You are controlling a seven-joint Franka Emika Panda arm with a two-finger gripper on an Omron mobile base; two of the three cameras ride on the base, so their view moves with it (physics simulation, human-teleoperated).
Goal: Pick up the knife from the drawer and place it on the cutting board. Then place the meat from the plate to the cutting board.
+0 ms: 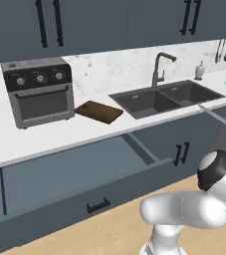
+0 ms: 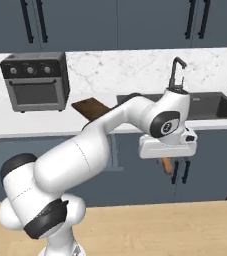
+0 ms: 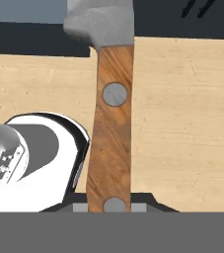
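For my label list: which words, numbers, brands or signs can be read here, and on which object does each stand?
None can be read.
Toaster oven: three knobs, no legible marks.
Knife: plain wooden handle with rivets, no brand.
Soap bottle: too small to tell.

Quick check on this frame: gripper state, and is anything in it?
Gripper: closed on the knife, held by its wooden handle, hanging in front of the cabinets and over the floor.

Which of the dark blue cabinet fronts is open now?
Only the wide drawer under the toaster oven is pulled out; the doors with long vertical handles are shut.
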